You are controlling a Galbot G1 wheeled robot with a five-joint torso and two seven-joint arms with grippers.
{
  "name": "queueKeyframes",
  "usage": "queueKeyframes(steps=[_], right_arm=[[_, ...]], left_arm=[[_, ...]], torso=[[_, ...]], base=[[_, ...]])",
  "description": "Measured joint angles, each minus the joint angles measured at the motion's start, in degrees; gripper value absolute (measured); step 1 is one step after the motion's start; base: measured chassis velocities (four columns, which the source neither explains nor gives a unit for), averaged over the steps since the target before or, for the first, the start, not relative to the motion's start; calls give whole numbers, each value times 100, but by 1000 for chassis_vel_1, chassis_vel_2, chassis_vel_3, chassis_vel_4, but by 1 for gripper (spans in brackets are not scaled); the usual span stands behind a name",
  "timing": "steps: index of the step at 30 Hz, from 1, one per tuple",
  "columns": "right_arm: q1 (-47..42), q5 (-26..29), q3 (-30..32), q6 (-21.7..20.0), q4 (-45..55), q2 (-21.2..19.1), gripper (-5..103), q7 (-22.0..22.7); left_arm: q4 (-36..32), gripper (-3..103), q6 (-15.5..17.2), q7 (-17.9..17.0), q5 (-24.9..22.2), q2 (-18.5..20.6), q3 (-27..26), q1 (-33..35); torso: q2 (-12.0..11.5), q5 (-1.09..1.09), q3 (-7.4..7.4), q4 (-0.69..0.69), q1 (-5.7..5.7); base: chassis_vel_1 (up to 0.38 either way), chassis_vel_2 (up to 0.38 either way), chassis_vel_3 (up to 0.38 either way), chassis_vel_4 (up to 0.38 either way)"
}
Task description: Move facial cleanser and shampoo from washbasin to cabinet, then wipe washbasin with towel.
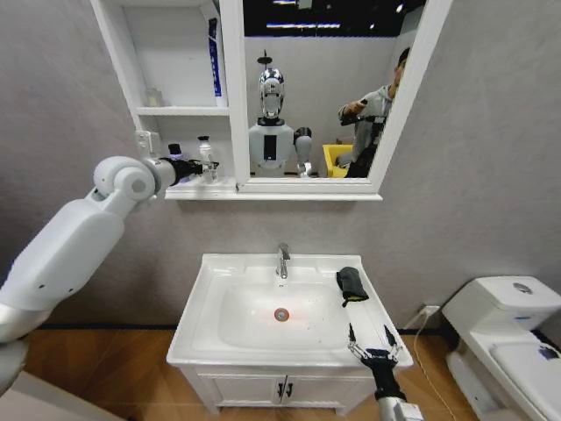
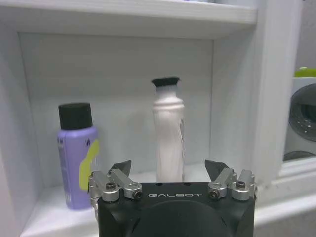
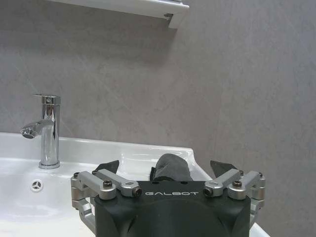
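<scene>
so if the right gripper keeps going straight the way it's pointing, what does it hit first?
Most likely the towel: it lies on the washbasin rim ahead of the open fingers of the right gripper. Beyond it is the grey wall. The gap to the towel is hard to judge.

two bottles (image 2: 168,131) upright on cabinet (image 1: 200,189) shelf; dark towel (image 1: 351,285) on washbasin (image 1: 210,329) rim
</scene>
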Motion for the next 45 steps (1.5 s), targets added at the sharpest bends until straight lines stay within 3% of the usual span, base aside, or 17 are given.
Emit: queueKeyframes(steps=[4, 6, 7, 10, 11, 12, 15, 16, 18, 19, 22, 23, 26, 27, 30, 34, 45], right_arm=[[6, -31, -46, -4, -6, -1, 100, 0], [24, -55, -78, -37, -1, 10, 100, 4], [24, -55, -78, -37, -1, 10, 100, 4], [28, -38, -112, -138, 82, 27, 100, 51], [28, -38, -112, -138, 82, 27, 100, 51], [19, -3, -112, -171, 127, 34, 100, 76], [20, 208, -87, -332, 238, 41, 100, 188], [20, 208, -87, -332, 238, 41, 100, 188], [73, 289, -46, -406, 242, 15, 100, 267], [73, 289, -46, -406, 242, 15, 100, 267], [165, 314, 25, -658, 256, -30, 100, 348], [165, 314, 25, -658, 256, -30, 100, 348], [243, 332, 115, -858, 334, -70, 100, 382], [243, 332, 115, -858, 334, -70, 100, 382], [353, 449, 207, -1013, 371, -112, 100, 378], [476, 547, 269, -1170, 430, -137, 100, 303], [1154, 722, 211, -1632, 315, -216, 100, 101]], left_arm=[[-907, 97, -220, -25, 170, 505, -527, 1002], [-1451, 99, -421, -169, 444, 757, -948, 1741], [-1451, 99, -421, -169, 444, 757, -948, 1741], [-2083, 100, -860, -172, 1089, 843, -1936, 3290], [-2083, 100, -860, -172, 1089, 843, -1936, 3290], [-2251, 100, -988, -171, 1330, 754, -2320, 3875], [-2667, 100, -1343, 119, 2198, 153, -3692, 6036], [-2667, 100, -1343, 119, 2198, 153, -3692, 6036], [-2796, 100, -1748, 641, 3042, -578, -4546, 7445], [-2796, 100, -1748, 641, 3042, -578, -4546, 7445], [-2917, 100, -2309, 1213, 4080, -2010, -5108, 8946], [-2917, 100, -2309, 1213, 4080, -2010, -5108, 8946], [-2966, 100, -2782, 1485, 4779, -2939, -5161, 9644], [-2966, 100, -2782, 1485, 4779, -2939, -5161, 9644], [-3036, 100, -3102, 1652, 5326, -3646, -5130, 10033], [-3123, 100, -3263, 1791, 5505, -4141, -5091, 10214], [-2939, 100, -3428, 1999, 5617, -4156, -5042, 9985]], torso=[[0, -1, 0, 0, -1], [1, 2, -1, 0, -2], [1, 2, -1, 0, -2], [1, 1, 0, -1, -2], [1, 1, 0, -1, -2], [1, 2, -1, -2, -2], [1, -3, 0, -4, -1], [1, -3, 0, -4, -1], [1, 2, -1, -1, -2], [1, 2, -1, -1, -2], [1, 1, -1, 4, -3], [1, 1, -1, 4, -3], [1, 2, -1, -3, -2], [1, 2, -1, -3, -2], [1, 3, 0, -3, -1], [0, 3, 0, -2, -1], [0, 0, 0, -3, 0]], base=[[0, 0, 0, 0], [0, 0, 0, 0], [0, 0, 0, 0], [0, 0, 0, 0], [0, 0, 0, 0], [0, 0, 0, 0], [0, 0, 0, 0], [0, 0, 0, 0], [0, 0, 0, 0], [0, 0, 0, 0], [0, 0, 0, 0], [0, 0, 0, 0], [0, 0, 0, 0], [0, 0, 0, 0], [0, 0, 0, 0], [0, 0, 0, 0], [0, 0, 0, 0]])
